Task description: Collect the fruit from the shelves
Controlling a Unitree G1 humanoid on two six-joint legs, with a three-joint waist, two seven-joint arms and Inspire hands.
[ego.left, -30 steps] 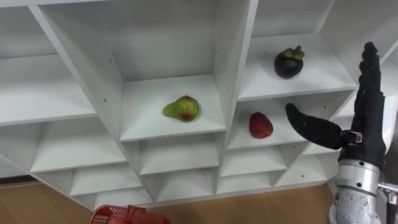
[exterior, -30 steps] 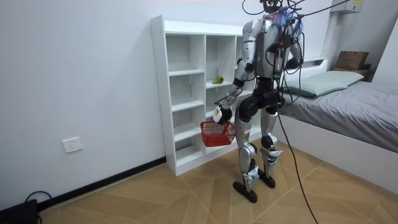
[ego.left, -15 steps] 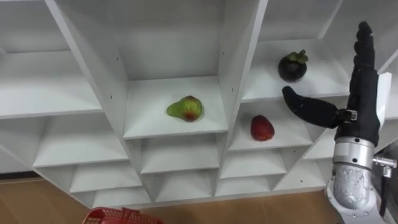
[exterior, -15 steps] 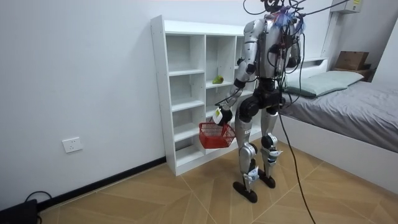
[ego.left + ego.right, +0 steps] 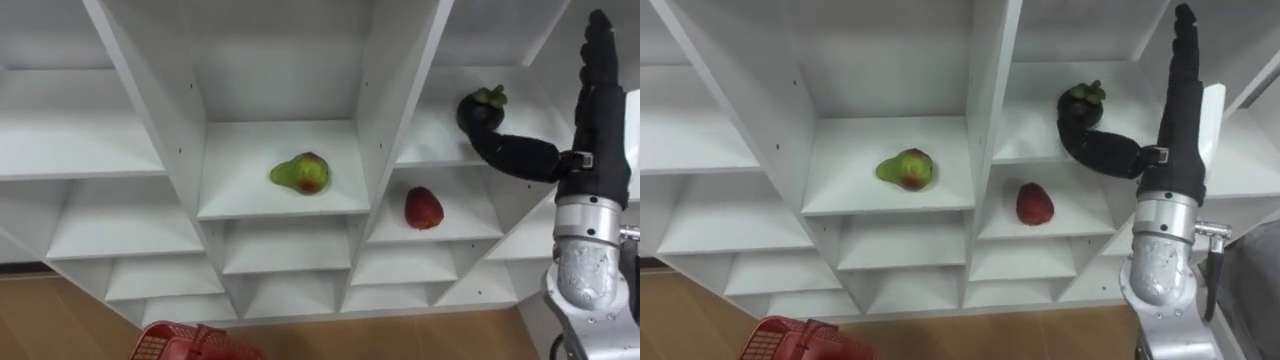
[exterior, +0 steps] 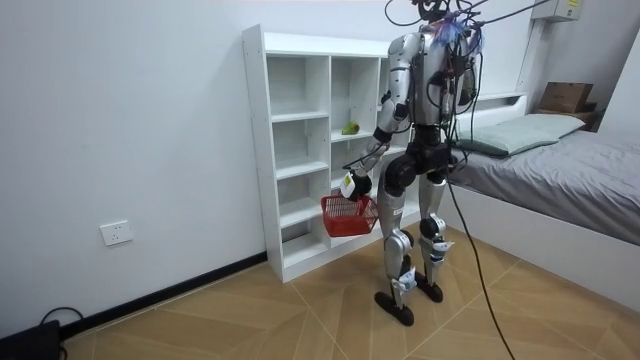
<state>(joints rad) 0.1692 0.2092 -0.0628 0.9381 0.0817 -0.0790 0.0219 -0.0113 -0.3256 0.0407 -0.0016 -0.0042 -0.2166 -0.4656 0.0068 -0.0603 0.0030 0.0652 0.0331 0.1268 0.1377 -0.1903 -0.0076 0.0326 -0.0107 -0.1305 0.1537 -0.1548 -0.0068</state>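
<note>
- The right hand (image 5: 600, 150) is raised at the right of the eye views, palm edge-on; its fingers (image 5: 598, 60) are straight, held together and pointing up
- The thumb (image 5: 515, 153) is spread wide from the palm, reaching towards the robot's left, with its tip turned upward
- The silver right wrist (image 5: 588, 215) and forearm (image 5: 585, 290) stand nearly upright beneath the hand
- In the room view the robot stands upright on both feet; its left arm (image 6: 392, 95) hangs bent at the elbow, the forearm sloping forward and down
- The left hand (image 6: 351, 184) is held low, at hip height, ahead of the body
</note>
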